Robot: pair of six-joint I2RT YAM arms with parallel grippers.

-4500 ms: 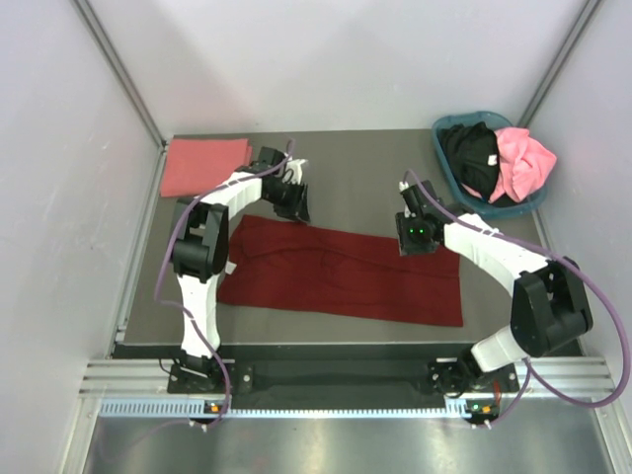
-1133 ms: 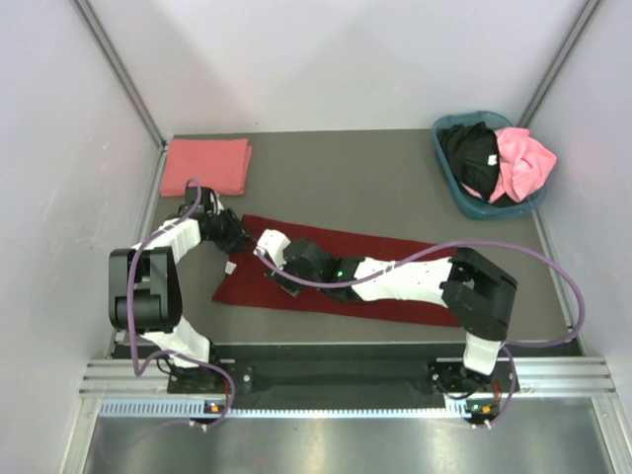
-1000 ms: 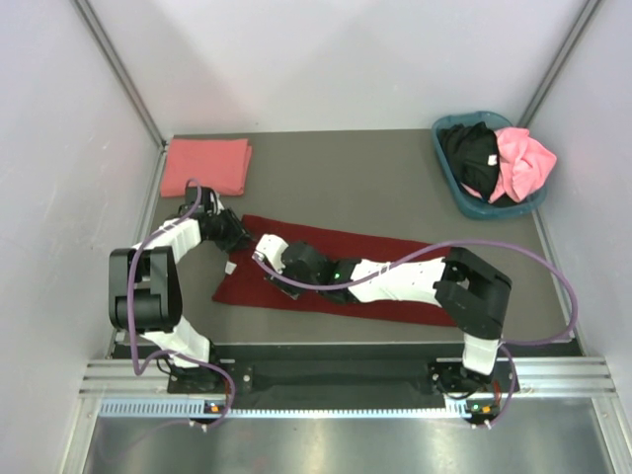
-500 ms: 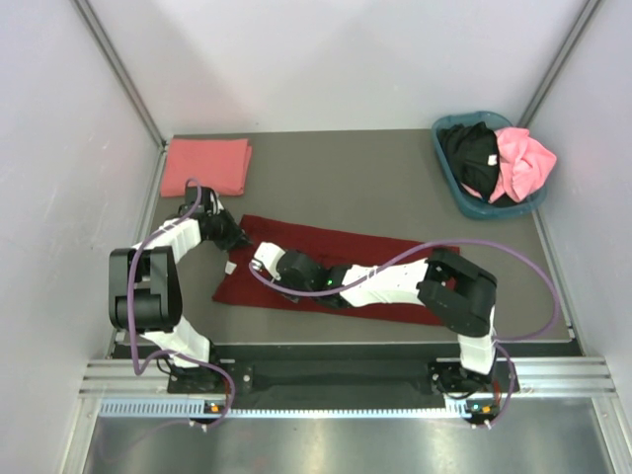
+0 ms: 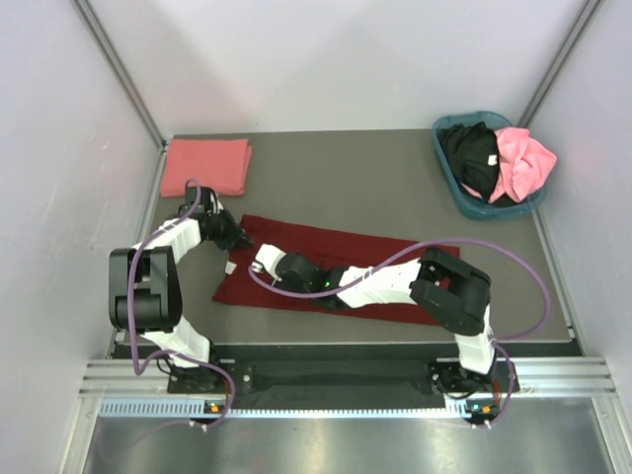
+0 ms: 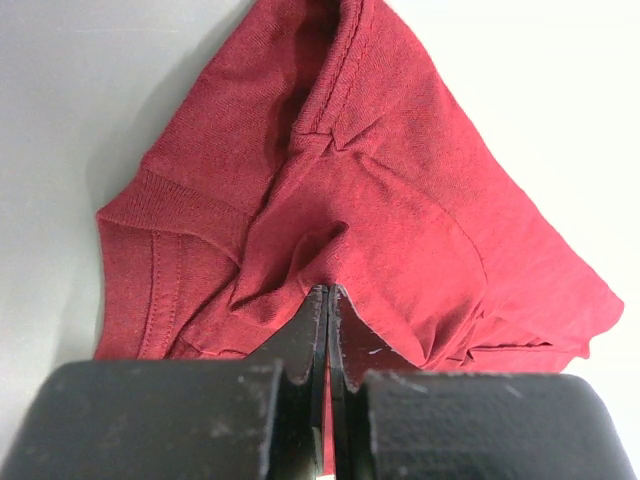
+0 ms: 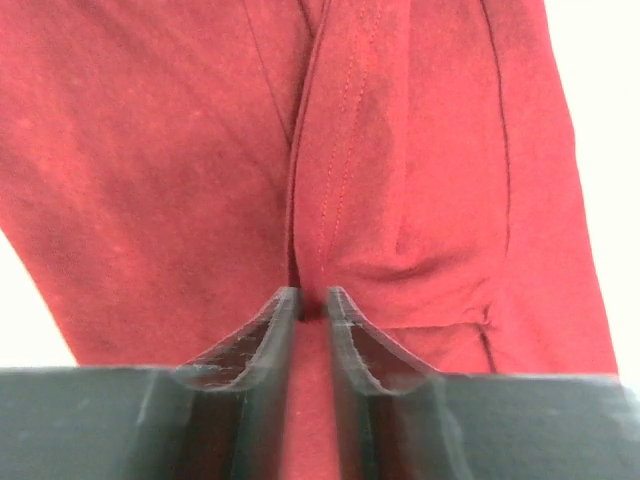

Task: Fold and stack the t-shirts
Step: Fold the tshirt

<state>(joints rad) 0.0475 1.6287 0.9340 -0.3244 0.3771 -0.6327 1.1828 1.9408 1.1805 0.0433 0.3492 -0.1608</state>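
Observation:
A dark maroon t-shirt (image 5: 326, 240) lies spread in a long strip across the table's middle. My left gripper (image 5: 240, 238) is at its far left corner, shut on a pinched fold of the maroon cloth (image 6: 380, 200); the tips meet in the left wrist view (image 6: 329, 292). My right arm reaches leftward across the shirt. My right gripper (image 5: 263, 259) sits close beside the left one, its jaws nearly closed on a ridge of maroon cloth (image 7: 150, 150) in the right wrist view (image 7: 312, 297). A folded salmon-pink t-shirt (image 5: 204, 166) lies at the far left.
A teal-blue basket (image 5: 452, 183) at the far right corner holds a black t-shirt (image 5: 472, 156) and a bright pink t-shirt (image 5: 525, 163). Grey walls close in the table on the left, back and right.
Both grippers left the shirt's far edge. The left went to the left end, the right arm swung across the shirt. In the last second the right gripper crept left and nearer.

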